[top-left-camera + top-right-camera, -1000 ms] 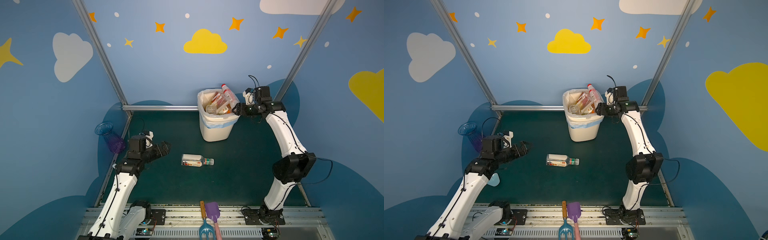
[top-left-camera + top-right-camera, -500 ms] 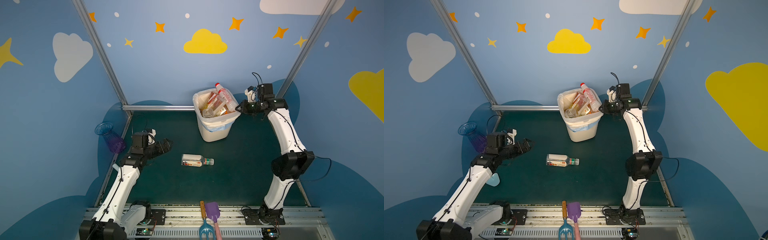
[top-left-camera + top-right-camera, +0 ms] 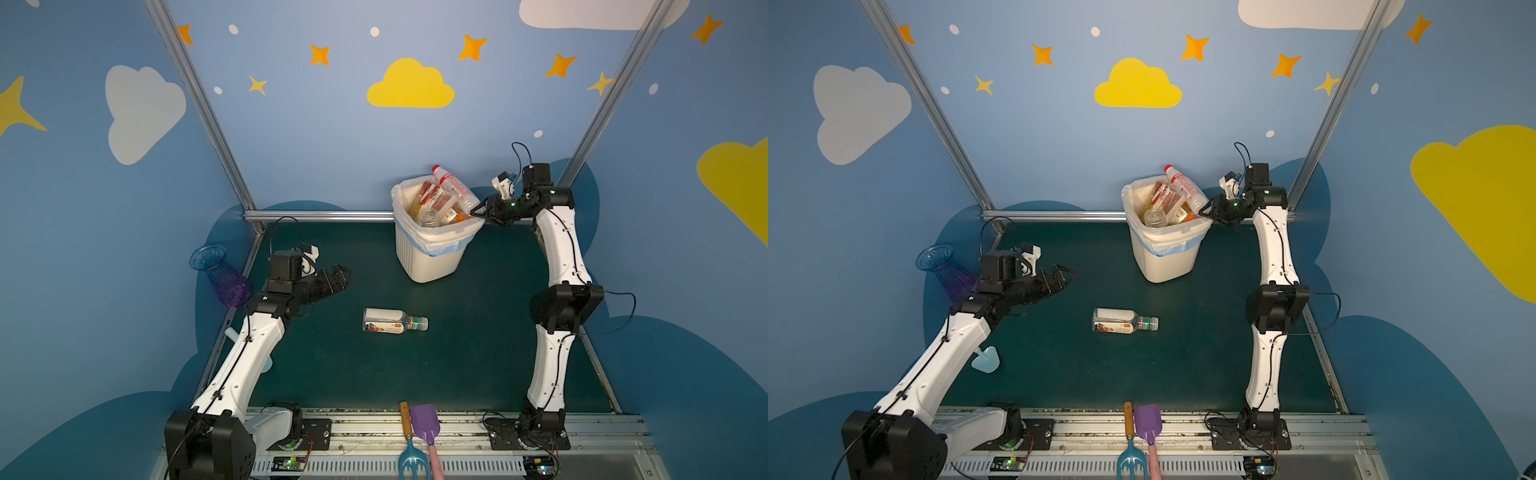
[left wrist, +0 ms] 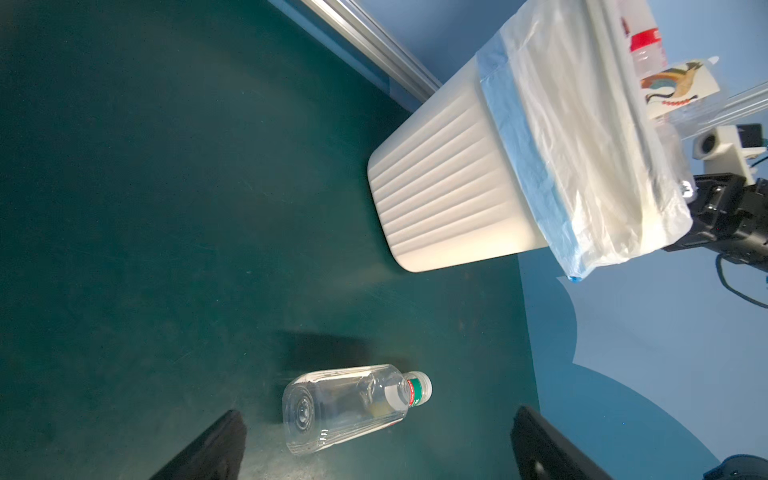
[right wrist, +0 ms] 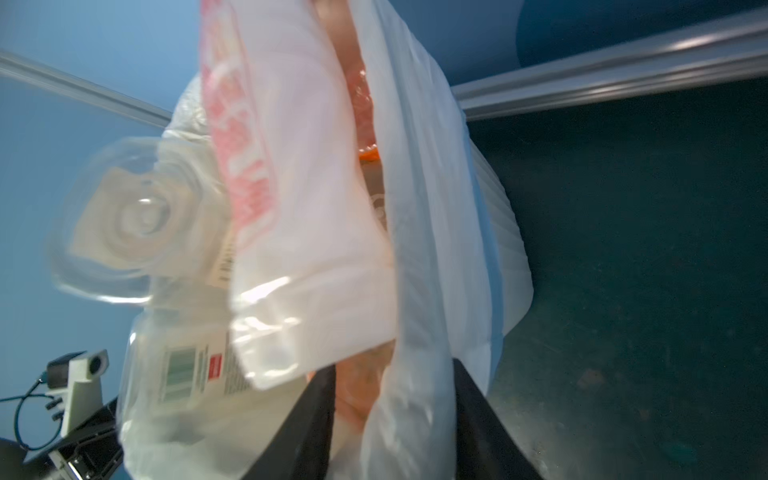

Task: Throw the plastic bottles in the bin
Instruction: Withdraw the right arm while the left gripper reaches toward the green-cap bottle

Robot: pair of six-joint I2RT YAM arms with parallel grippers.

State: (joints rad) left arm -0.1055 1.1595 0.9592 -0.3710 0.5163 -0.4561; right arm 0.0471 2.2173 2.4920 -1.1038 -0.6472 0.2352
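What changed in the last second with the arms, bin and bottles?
The right arm's fingers stayed at the rim of the bin, and its top, with the red-capped bottle sticking out, shifted only slightly. The left arm's fingers, wide open, reached farther forward. The lone bottle lying on the table stayed put.

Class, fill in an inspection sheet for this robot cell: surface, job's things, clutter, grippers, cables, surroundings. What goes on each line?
Surface: dark green mat.
Job's things: bin at the far edge, packed with bottles; one loose bottle lies mid-mat.
Clutter: vase at left edge; pale blue scoop beside left arm; rake and spade at front rail.
Grippers: left gripper open, facing loose bottle; right gripper astride bin rim, grip unclear.
Cables: black cable loops off right arm.
Surroundings: blue walls, aluminium frame.
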